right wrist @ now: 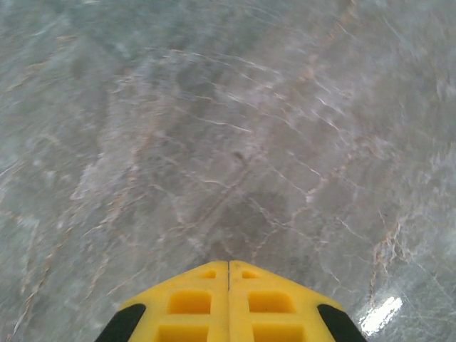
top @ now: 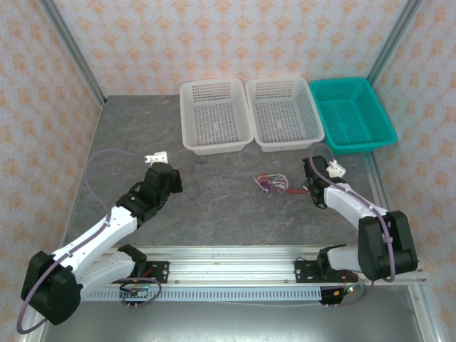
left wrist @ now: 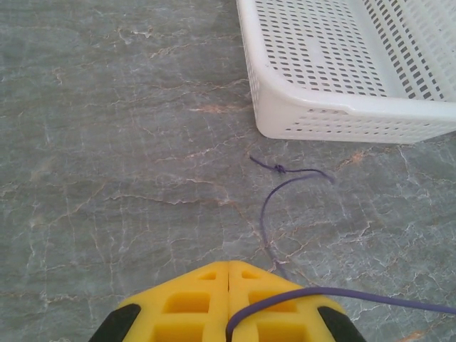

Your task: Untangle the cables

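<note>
Cables (top: 271,183) lie as a small red and white knot on the table (top: 214,214), near its middle and in front of the 2 white baskets (top: 249,114); a teal basket (top: 353,114) stands just right of them. 1 purple cable (top: 221,173) runs from the knot leftward to the left gripper (top: 173,179). In the left wrist view that gripper (left wrist: 228,265) has its yellow fingers (left wrist: 189,303) pressed together, with the purple cable (left wrist: 265,214) coming out at their seam and trailing off to the right. A loose stretch with a tiny knot lies on the table ahead, just before a white basket (left wrist: 342,117). The right gripper (top: 311,187) sits just right of the knot, low over the table. Its fingers (right wrist: 189,303) are closed flush, and I cannot tell whether they pinch any wire.
</note>
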Controlling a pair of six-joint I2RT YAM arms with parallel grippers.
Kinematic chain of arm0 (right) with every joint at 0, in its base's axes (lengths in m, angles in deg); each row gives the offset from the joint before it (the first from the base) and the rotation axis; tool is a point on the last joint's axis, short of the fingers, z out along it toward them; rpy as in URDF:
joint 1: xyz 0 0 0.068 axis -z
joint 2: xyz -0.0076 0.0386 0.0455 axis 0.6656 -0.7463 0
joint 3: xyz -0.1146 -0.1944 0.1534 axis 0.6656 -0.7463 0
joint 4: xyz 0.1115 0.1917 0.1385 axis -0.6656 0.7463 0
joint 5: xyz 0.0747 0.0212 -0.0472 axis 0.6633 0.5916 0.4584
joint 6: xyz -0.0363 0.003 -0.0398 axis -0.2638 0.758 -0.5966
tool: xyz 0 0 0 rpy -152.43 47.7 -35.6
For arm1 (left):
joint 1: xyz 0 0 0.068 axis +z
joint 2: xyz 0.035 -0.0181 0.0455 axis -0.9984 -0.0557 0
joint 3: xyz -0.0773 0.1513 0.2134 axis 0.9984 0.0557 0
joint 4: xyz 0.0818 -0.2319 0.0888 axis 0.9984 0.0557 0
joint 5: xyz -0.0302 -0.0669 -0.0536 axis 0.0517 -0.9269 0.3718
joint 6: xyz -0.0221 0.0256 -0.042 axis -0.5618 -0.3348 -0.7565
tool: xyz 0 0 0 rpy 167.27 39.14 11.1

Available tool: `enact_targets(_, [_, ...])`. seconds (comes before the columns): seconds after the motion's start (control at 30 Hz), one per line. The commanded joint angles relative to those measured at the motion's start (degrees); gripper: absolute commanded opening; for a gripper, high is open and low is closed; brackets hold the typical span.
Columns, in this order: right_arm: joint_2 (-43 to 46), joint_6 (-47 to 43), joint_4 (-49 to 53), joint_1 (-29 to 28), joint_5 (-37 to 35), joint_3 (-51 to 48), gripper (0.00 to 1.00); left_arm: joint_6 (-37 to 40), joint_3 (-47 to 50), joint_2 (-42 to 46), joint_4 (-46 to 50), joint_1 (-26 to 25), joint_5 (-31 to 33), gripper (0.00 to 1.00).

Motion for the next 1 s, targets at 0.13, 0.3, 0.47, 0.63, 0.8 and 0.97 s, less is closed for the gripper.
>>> enact_targets(0.13, [5.38,5.98,-3.22,12.82,1.35,-3.4,0.0,-3.87,0.61,2.62,5.22,4.42,6.34,0.0])
enact_targets(0.3, [11.44,6.17,-2.39,21.82,0.59,-3.96,0.0,-6.68,2.24,4.75,8.23,9.19,6.67,0.0])
enact_targets(0.47, [16.6,6.08,-1.2,25.58,-1.86,-5.05,0.0,-10.4,3.7,6.26,9.84,12.99,6.98,0.0])
enact_targets(0.63, [20.11,5.87,-0.86,25.88,-4.1,-6.49,0.0,-13.74,4.1,6.81,11.95,17.17,7.27,0.0])
enact_targets(0.8, [16.81,-5.55,-10.23,23.36,13.91,-7.8,0.0,-9.1,4.5,6.16,6.09,18.21,-2.09,0.0])
enact_targets(0.97, [6.53,-11.15,-5.07,3.76,13.72,-3.04,0.07,-6.53,7.45,0.58,-10.15,15.98,-19.4,0.0])
